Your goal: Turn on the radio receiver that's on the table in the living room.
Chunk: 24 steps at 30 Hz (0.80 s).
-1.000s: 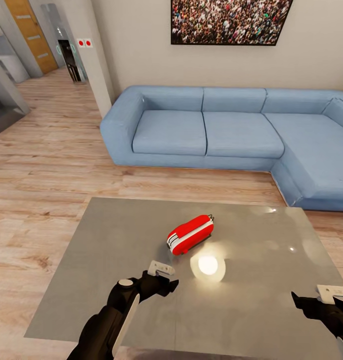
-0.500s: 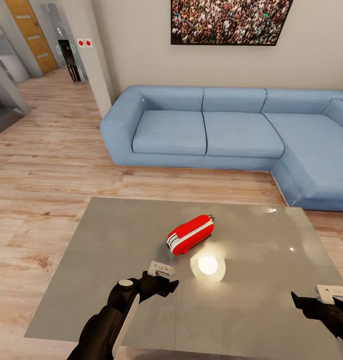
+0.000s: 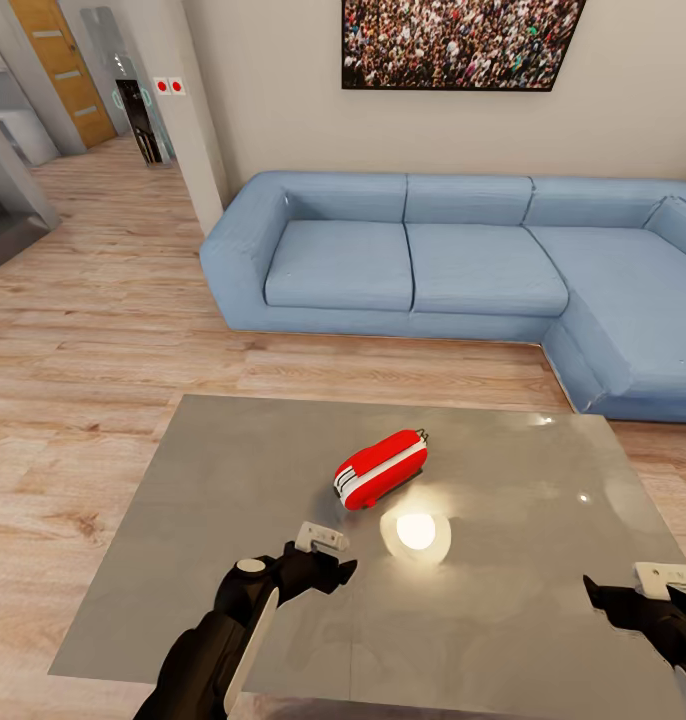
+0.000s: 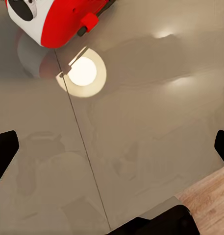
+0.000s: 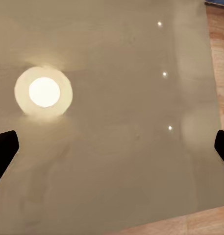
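1. The living room has a light wood plank floor (image 3: 103, 330), a long blue L-shaped sofa (image 3: 433, 265) against the far wall, and a crowd-photo picture (image 3: 458, 42) hanging above it.
2. In the foreground a glossy grey worktop (image 3: 233, 470) reflects a round bright glow of lamp light (image 3: 415, 532) near its centre.
3. The radio receiver (image 3: 380, 468), small and red with white trim, lies on its side around the middle of the worktop, well in from every edge, with its thin handle pointing toward the far right corner.
4. The left end effector (image 3: 328, 560) hovers over the worktop nearer the front edge, close to the radio but not touching it. In the left wrist view its dark fingertips (image 4: 4, 149) sit far apart at the frame's sides, so it is spread wide and holds nothing.
5. The right end effector (image 3: 623, 600) hangs near the front right corner, well apart from the radio. Its fingertips (image 5: 4, 147) likewise stand wide, and it is empty.
6. The step in hand appears to be reaching for the radio's switch. The left arm is the better placed; a good approach would advance it toward the white end face (image 4: 28, 12) seen in the left wrist view, then press gently so the light radio does not slide across the slick surface.
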Motion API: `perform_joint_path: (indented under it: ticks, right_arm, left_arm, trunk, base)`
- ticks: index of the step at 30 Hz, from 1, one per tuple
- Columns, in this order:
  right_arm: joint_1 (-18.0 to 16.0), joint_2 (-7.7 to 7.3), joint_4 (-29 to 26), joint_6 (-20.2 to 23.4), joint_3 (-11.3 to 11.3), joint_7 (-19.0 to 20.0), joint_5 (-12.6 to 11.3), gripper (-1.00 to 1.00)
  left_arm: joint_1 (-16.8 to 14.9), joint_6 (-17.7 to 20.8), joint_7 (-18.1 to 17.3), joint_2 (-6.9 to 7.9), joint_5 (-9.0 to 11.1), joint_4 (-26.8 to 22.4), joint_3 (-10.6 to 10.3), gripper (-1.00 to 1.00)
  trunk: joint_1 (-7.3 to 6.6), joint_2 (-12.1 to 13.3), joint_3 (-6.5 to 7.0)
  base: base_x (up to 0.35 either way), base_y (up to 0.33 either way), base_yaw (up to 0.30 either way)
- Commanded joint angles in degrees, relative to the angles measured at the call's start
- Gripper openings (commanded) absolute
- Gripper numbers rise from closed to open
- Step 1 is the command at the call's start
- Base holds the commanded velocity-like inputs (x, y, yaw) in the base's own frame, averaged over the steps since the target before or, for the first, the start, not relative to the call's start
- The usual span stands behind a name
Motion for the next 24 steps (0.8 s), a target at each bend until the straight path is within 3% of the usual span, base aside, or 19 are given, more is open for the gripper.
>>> perform_joint_path:
  ticks: [1, 9, 14, 17, 20, 21, 24]
  right_arm:
    - [-0.4, 0.0, -0.1, 0.0, 0.0, 0.0, 0.0, 1.0]
    - [-4.3, 0.29, -0.2, 0.3, 0.8, 0.1, 0.0, 1.0]
    - [-8.0, 0.69, 0.1, 0.8, 2.9, -0.1, 0.3, 1.0]
    - [-13.6, 0.84, 0.6, 3.7, 5.9, -0.5, -0.1, 1.0]
    - [-16.5, 0.95, 1.2, 6.2, 7.0, -0.6, -0.3, 1.0]
    - [-18.0, 1.36, 1.7, 7.3, 7.4, -0.6, -0.4, 1.0]
    - [-22.0, 4.43, 3.4, 9.5, 7.9, -0.7, -0.1, 1.0]
  left_arm:
    - [0.0, 0.0, 0.0, 0.02, 0.0, 0.0, 0.0, 1.0]
    - [0.0, -1.4, 0.0, 0.04, -0.1, 0.0, 0.1, 1.0]
    - [0.0, -1.6, 0.0, 0.08, -0.1, -0.1, 0.0, 1.0]
    - [0.0, -1.6, 0.0, 0.09, -0.1, -0.2, 0.0, 1.0]
    - [0.0, -1.6, 0.0, 0.09, -0.1, -0.3, 0.0, 1.0]
    - [0.0, -1.6, 0.0, 0.09, -0.1, -0.3, 0.1, 1.0]
    - [0.0, -1.6, 0.0, 0.09, -0.1, -0.3, 0.1, 1.0]
  trunk:
    - [0.0, 0.0, 0.0]
    - [0.0, 0.0, 0.0]
    - [0.0, 0.0, 0.0]
    - [0.0, 0.0, 0.0]
    - [0.0, 0.0, 0.0]
    - [0.0, 0.0, 0.0]
    - [0.0, 0.0, 0.0]
  base:
    - [0.0, 0.0, 0.0]
    - [0.0, 0.0, 0.0]
    - [0.0, 0.0, 0.0]
    - [0.0, 0.0, 0.0]
    - [0.0, 0.0, 0.0]
    - [0.0, 0.0, 0.0]
    - [0.0, 0.0, 0.0]
